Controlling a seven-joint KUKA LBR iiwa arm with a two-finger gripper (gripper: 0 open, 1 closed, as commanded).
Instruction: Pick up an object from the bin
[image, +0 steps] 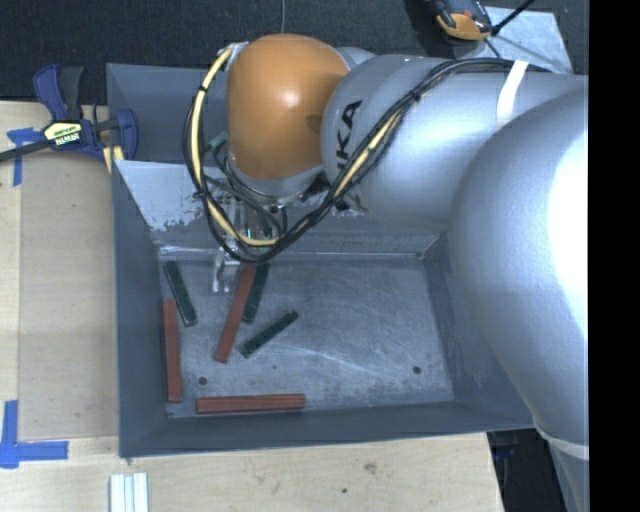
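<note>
Six thin sticks lie on the floor of the grey bin (300, 432), all in its left half as the camera view looks down. A long red-brown stick (172, 352) runs along the left wall, and a second red-brown stick (250, 403) lies flat along the near wall. A dark green stick (181, 295) sits just beside the top of the left-wall one. Near the middle, a tilted red-brown stick (231, 325) leans up toward the back wall, with a short dark green stick (254, 293) close on its right and a slanted dark green stick (269, 333) below that. The gripper (230, 272) hangs low at the upper ends of the tilted red-brown stick and its short green neighbour. The orange cover (275, 105), looped cables (205, 130) and the bulky silver arm (460, 150) hide most of it, so whether it is spread or closed cannot be told, nor whether it touches either stick. The arm also covers the bin's right wall.
</note>
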